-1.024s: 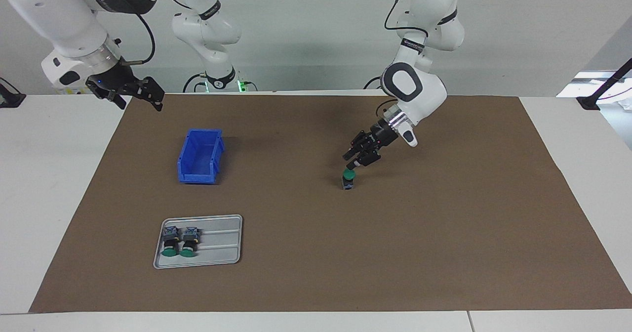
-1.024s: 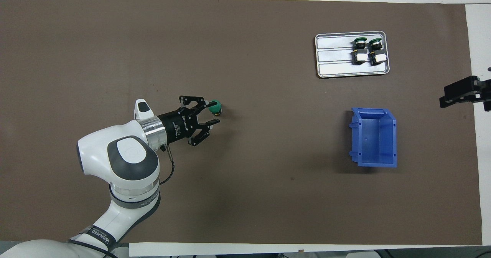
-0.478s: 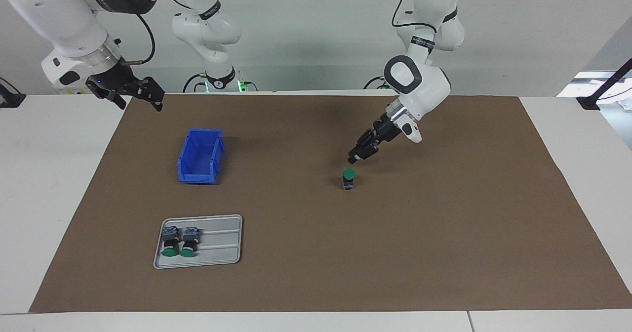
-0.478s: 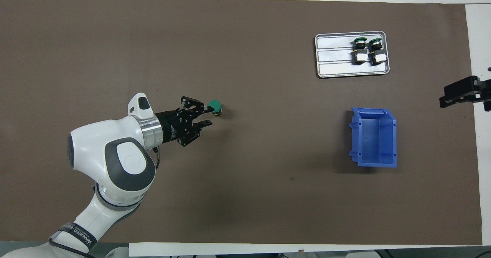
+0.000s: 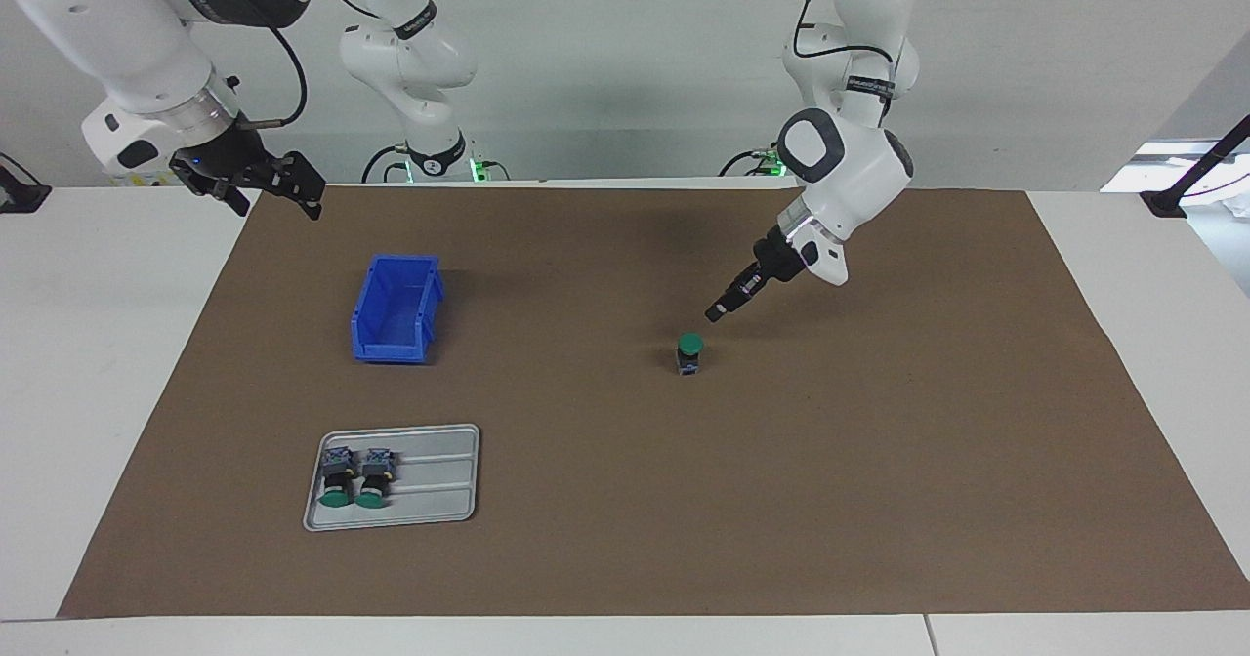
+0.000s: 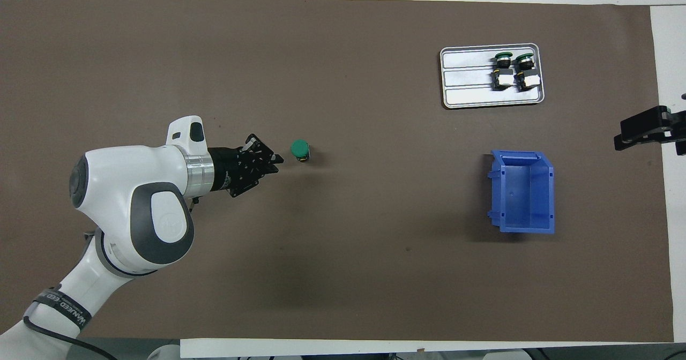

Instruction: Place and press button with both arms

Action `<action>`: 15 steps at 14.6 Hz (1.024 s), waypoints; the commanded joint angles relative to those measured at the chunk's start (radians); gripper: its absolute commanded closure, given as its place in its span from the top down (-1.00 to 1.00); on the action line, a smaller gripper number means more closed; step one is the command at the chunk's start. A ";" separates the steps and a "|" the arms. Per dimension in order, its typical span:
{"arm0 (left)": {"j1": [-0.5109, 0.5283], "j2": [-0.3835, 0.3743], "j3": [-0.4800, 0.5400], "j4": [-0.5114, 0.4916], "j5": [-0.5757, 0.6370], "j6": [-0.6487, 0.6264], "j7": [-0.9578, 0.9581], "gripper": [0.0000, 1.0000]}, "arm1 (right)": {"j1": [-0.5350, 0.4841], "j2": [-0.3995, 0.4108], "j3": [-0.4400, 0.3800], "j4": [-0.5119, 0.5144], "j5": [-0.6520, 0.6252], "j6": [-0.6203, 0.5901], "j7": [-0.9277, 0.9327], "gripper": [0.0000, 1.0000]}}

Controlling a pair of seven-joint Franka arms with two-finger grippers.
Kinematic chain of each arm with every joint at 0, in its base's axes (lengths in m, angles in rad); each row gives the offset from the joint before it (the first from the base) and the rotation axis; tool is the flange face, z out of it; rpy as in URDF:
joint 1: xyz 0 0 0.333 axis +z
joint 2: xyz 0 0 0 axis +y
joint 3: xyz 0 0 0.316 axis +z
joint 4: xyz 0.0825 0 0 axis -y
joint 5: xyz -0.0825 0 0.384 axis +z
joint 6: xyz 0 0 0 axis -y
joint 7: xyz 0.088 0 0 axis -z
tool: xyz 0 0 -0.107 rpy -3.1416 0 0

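1. While the left arm (image 5: 845, 173) leans out over the brown mat (image 5: 879, 461), its approach should be set first: swing in above the button, not at its side, or it may topple.
2. Leave the right arm waiting; its right gripper (image 5: 256, 180) hangs spread wide at the mat's edge, past the blue bin (image 5: 395, 309).
3. Hold the left gripper (image 5: 716, 315) with fingers pressed nearly together, as they look now, holding nothing, so the tips make one blunt pusher.
4. Centre that tip over the button (image 5: 689, 353), which stands upright mid-mat, green cap up, just clear of the gripper.
5. Press straight down, gently.
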State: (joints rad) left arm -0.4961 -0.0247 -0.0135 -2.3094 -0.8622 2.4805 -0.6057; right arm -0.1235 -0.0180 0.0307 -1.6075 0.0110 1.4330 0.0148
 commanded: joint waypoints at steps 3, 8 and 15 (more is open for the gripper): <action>0.044 0.035 0.000 0.169 0.365 -0.213 -0.203 -0.81 | -0.001 -0.023 -0.002 -0.029 -0.002 0.011 0.005 0.97; -0.007 0.126 -0.006 0.278 0.489 -0.184 -0.218 -0.97 | -0.001 -0.023 -0.001 -0.029 -0.002 0.010 0.005 0.97; -0.087 0.236 -0.005 0.360 0.537 -0.143 -0.270 -0.98 | -0.001 -0.023 0.000 -0.028 -0.002 0.010 0.005 0.97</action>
State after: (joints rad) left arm -0.5584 0.1493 -0.0260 -2.0062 -0.3621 2.3255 -0.8304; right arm -0.1235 -0.0180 0.0307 -1.6075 0.0110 1.4330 0.0148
